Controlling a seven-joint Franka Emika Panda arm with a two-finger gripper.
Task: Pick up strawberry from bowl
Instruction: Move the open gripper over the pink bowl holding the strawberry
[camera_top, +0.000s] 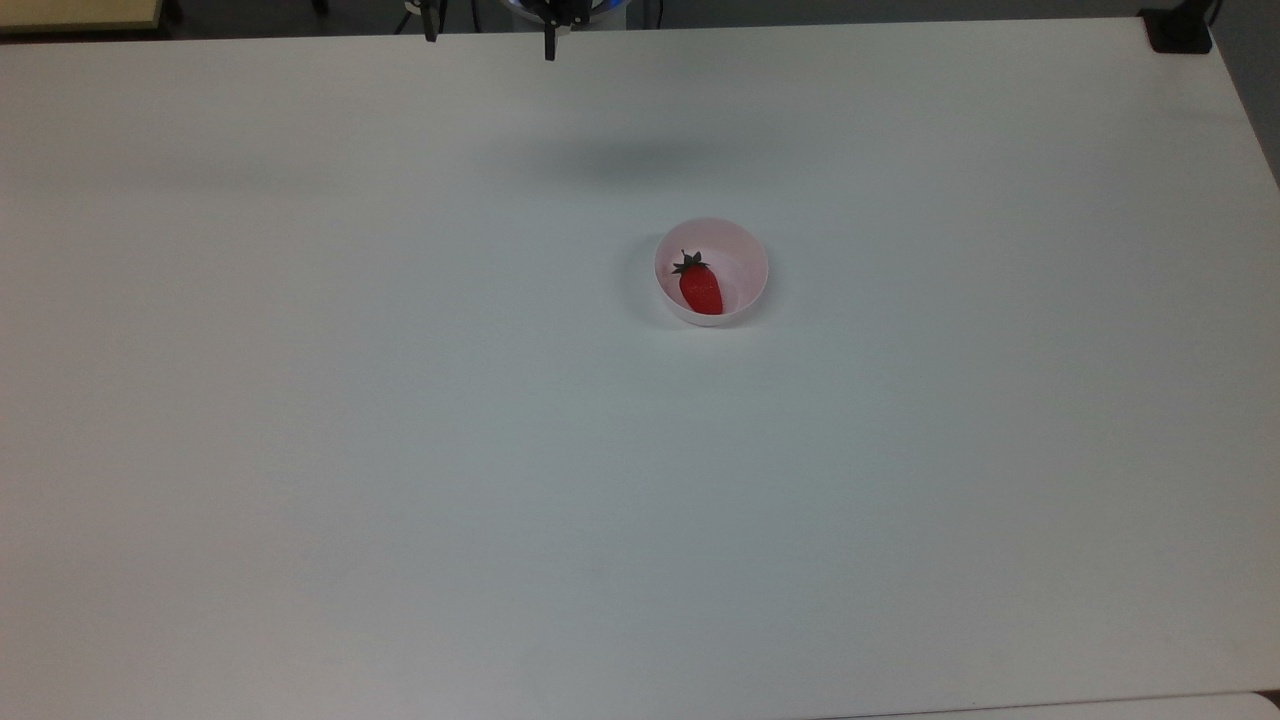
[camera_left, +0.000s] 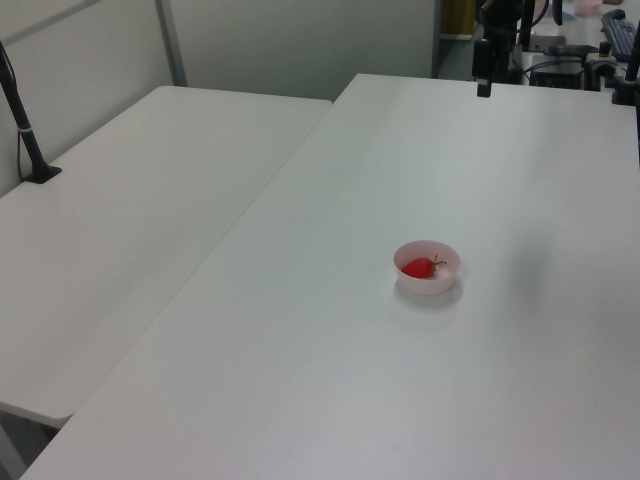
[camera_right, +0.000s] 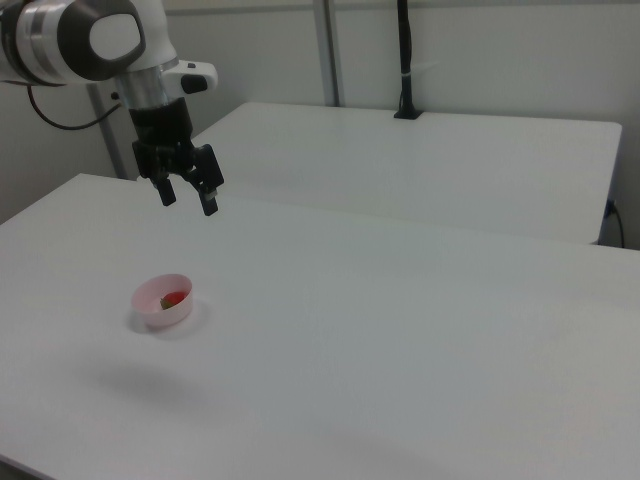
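In the top view, the near stretch of the white table (camera_top: 400, 500) is bare. Farther in, a little to the top view's right of center, stands the pale pink bowl (camera_top: 738, 250). The strawberry (camera_top: 701, 288) lies inside it, on the side of the bowl toward the top view's left, with its red body pointing toward the near rim and its dark green leaf cap toward the far rim. A soft shadow falls on the table beyond the bowl. At the far edge of the top view, the dark fingertips of the hand (camera_top: 490, 40) reach into the picture, well apart from the bowl.

In the left view, the bowl (camera_left: 444, 281) sits on the nearer half of the table (camera_left: 300, 350), and the strawberry (camera_left: 419, 267) rests in it with its stem toward the left view's right. A second white table (camera_left: 130, 220) adjoins on the left view's left, with a black post (camera_left: 22, 120) standing on it.

In the right view, the bowl (camera_right: 150, 310) is at the right view's left, with the strawberry (camera_right: 175, 297) showing red inside it. The hand (camera_right: 187, 196) hangs in the air above and beyond the bowl, touching nothing; its two black fingers (camera_right: 210, 198) are spread apart with nothing between them. Behind it the second table (camera_right: 450, 170) carries the black post (camera_right: 405, 60).
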